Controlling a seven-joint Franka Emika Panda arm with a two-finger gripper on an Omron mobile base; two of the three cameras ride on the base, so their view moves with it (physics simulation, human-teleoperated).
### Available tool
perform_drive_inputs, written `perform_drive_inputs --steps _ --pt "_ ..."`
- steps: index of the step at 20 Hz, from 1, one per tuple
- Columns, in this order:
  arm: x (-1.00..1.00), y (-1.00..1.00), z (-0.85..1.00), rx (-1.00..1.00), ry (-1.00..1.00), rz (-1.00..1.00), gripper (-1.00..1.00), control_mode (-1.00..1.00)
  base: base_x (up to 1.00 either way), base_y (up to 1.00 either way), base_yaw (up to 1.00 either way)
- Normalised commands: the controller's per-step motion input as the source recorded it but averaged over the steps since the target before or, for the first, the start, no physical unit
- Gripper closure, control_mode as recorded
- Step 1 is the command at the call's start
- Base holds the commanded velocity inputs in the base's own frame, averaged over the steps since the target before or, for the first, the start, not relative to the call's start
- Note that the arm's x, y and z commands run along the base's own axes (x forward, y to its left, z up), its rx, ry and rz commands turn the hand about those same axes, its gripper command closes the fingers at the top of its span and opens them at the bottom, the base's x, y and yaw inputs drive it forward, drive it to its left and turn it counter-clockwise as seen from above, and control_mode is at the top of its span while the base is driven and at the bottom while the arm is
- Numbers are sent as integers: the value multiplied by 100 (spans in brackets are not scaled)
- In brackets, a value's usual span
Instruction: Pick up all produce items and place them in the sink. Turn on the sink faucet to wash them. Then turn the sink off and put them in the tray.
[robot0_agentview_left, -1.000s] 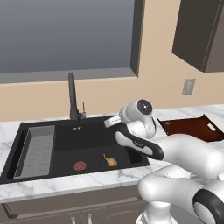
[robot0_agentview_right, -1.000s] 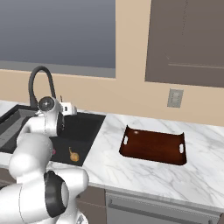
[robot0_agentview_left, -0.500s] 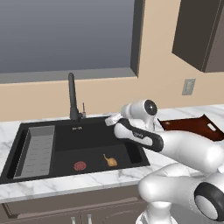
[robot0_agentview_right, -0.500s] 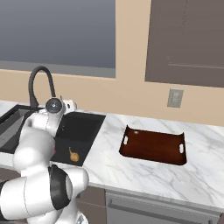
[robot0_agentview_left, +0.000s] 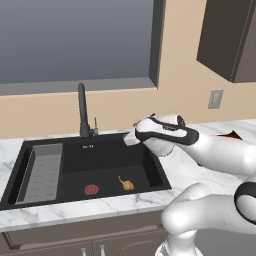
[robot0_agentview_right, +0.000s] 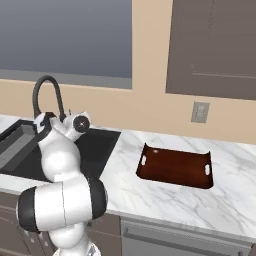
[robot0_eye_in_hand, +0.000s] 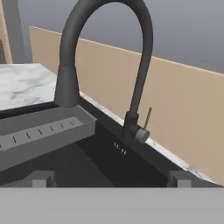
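Landmark: sink (robot0_agentview_left: 150, 172), black basin set in marble surface (robot0_agentview_left: 60, 212).

Far left of sink interior: grey ribbed insert (robot0_agentview_left: 44, 170), lying along left wall. Right of that, on basin floor: red drain (robot0_agentview_left: 91, 189). Just right of drain, apart from it: onion-like bulb (robot0_agentview_left: 127, 184) w/ thin stalk, resting on sink bottom. So produce already in sink – step 1 looks done, assuming no other produce around; none seen.

Behind sink, at back rim: faucet (robot0_eye_in_hand: 131, 52), tall dark gooseneck, spout arched over basin, thin lever (robot0_eye_in_hand: 148, 118) upright by its base. No water seen, so wash not yet started.

Right of faucet, above sink's back-right corner: pincer (robot0_eye_in_hand: 109, 178), tips spread wide, nothing between them, aimed toward faucet base & lever, near but not touching. Exact gap to lever hard to judge from hand view – prob. a short reach left.

Well right of sink, on surface: reddish-brown tray (robot0_agentview_right: 175, 167), nothing in it.

Left to do: flip lever on, rinse, lever off, regrasp bulb, carry to tray. Roughly a third along.
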Motion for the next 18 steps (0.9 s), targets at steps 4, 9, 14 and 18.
perform_drive_inputs --steps 4,9,14,18 --pt "25 16 0 0 -10 24 -100 -100 0 0 0" --pt "26 27 0 0 -7 22 -100 -100 0 0 0" --pt "30 25 0 0 -5 18 -100 -100 0 0 0" --pt "44 14 1 1 -1 15 -100 -100 0 0 0"
